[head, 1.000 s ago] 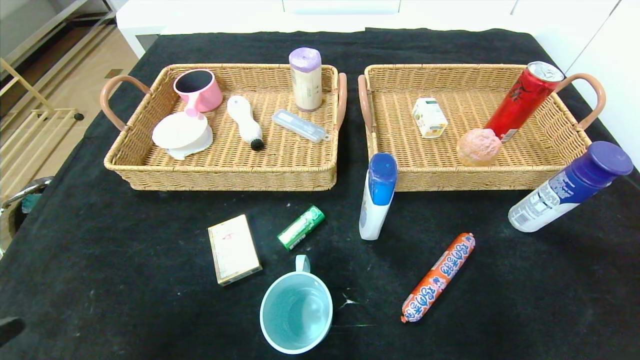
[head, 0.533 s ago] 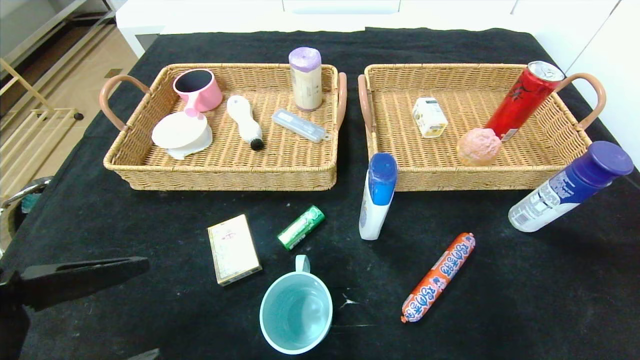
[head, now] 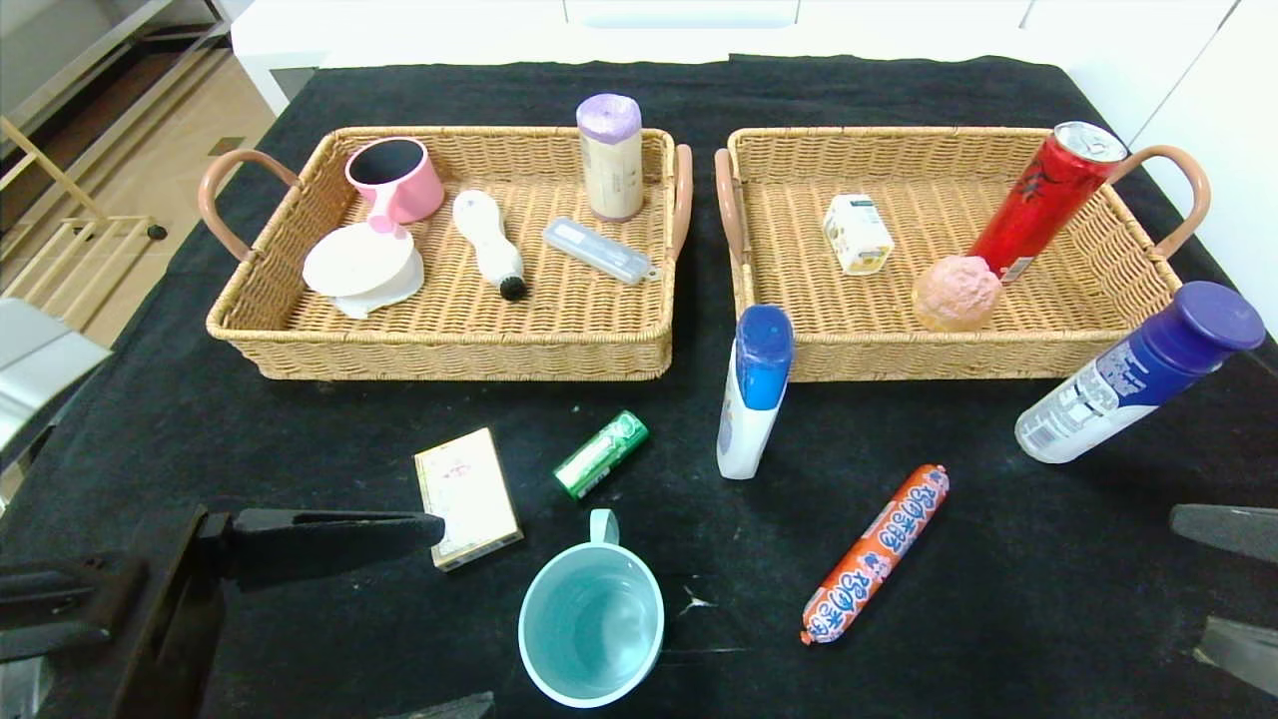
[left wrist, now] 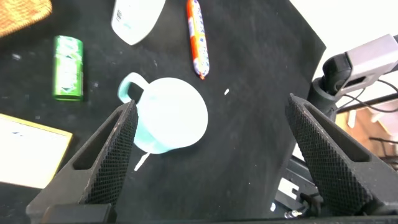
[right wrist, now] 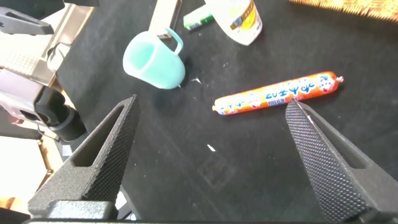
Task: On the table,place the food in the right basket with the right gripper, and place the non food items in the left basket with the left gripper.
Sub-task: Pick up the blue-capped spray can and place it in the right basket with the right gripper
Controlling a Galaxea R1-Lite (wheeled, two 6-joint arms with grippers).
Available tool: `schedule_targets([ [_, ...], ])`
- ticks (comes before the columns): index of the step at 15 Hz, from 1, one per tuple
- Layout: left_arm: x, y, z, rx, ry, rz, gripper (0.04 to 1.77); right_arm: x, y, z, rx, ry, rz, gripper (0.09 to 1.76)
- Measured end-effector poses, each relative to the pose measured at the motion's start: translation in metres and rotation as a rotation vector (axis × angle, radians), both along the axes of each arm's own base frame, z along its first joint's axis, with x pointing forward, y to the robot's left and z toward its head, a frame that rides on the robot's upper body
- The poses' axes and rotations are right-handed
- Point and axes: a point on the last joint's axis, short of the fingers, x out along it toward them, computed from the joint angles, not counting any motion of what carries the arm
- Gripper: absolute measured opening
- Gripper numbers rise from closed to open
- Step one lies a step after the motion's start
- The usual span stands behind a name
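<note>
On the black table lie a teal mug (head: 591, 624), an orange sausage (head: 877, 552), a green tube (head: 602, 454), a beige box (head: 467, 497) and two white bottles with blue caps (head: 754, 391) (head: 1138, 372). My left gripper (head: 459, 614) is open at the front left, its fingers (head: 329, 529) reaching beside the box and mug. In the left wrist view the left gripper (left wrist: 212, 106) straddles the mug (left wrist: 171, 121) from above. My right gripper (head: 1186, 581) is open at the front right edge. In its wrist view the right gripper (right wrist: 211, 104) hangs near the sausage (right wrist: 277, 94).
The left basket (head: 439, 345) holds a pink cup, a white lid, a brush, a clear case and a purple-topped roll. The right basket (head: 998, 355) holds a red can, a small carton and a pink ball. The table's near edge lies just beneath both grippers.
My left gripper has swung in from the lower left toward the box and mug. The right gripper's fingers have entered at the lower right. No object has moved.
</note>
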Motion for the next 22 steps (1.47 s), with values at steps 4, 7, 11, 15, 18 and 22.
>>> schedule_targets([
  [4, 0.006, -0.005, -0.003, 0.014, 0.018, -0.006, 1.72, 0.005, 0.002, -0.001, -0.004, 0.018, 0.002, 1.71],
  [7, 0.005, -0.005, -0.003, 0.013, 0.018, 0.001, 1.72, 0.006, 0.002, 0.0, -0.005, 0.019, -0.009, 1.71],
  [11, 0.004, -0.003, -0.002, 0.017, 0.005, 0.036, 1.72, 0.0, -0.003, -0.002, -0.049, 0.066, -0.142, 1.71],
  [15, 0.0, 0.0, 0.001, 0.007, -0.013, 0.041, 1.72, -0.002, -0.012, 0.008, -0.11, 0.059, -0.466, 1.71],
  [18, -0.002, 0.002, 0.002, 0.002, -0.023, 0.041, 1.72, 0.0, -0.014, 0.01, -0.169, 0.018, -0.606, 1.71],
  [22, -0.005, 0.004, 0.003, -0.004, -0.033, 0.043, 1.72, 0.02, -0.01, 0.007, -0.165, -0.028, -0.707, 1.71],
])
